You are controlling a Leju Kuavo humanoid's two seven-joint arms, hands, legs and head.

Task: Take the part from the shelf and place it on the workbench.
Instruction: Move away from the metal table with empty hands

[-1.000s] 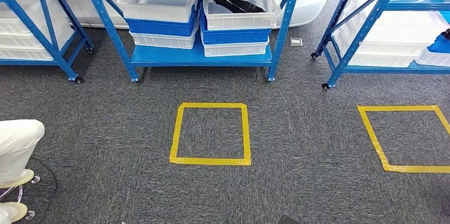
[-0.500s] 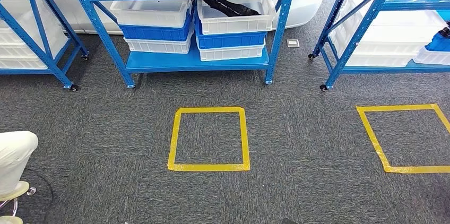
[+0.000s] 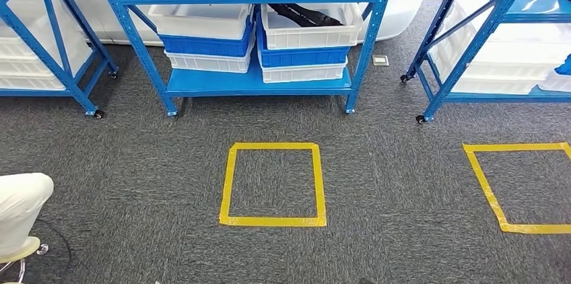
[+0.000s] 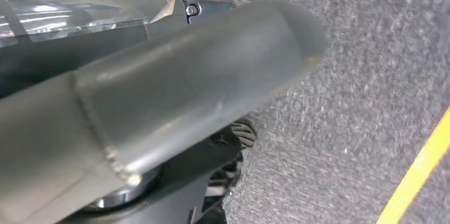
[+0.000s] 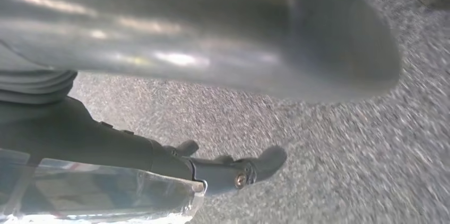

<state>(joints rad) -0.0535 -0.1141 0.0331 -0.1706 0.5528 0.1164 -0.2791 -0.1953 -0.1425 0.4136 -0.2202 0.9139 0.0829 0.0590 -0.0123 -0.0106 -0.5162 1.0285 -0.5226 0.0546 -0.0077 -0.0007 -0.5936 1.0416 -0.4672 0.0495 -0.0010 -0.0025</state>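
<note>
A long black part (image 3: 306, 15) lies in the upper white bin (image 3: 306, 33) on the right of the middle blue shelf's (image 3: 256, 83) lower level, straight ahead in the head view. My left hand (image 4: 185, 91) hangs over grey carpet in the left wrist view, thick grey thumb in front, a dark finger (image 4: 204, 8) straight behind it, holding nothing. In the right wrist view my right hand (image 5: 212, 75) also hangs above carpet; its dark fingers (image 5: 223, 170) stretch out apart from the thumb, with nothing in them.
A yellow tape square (image 3: 273, 220) marks the carpet before the middle shelf; a second square (image 3: 501, 217) lies to the right. Blue shelves with white bins stand left (image 3: 60, 62) and right (image 3: 464, 48). A white-covered chair shows at lower left.
The whole head picture has shifted: shelves and tape squares now sit lower and slightly to the right, so the camera moved. Nothing on the shelves has changed place.
</note>
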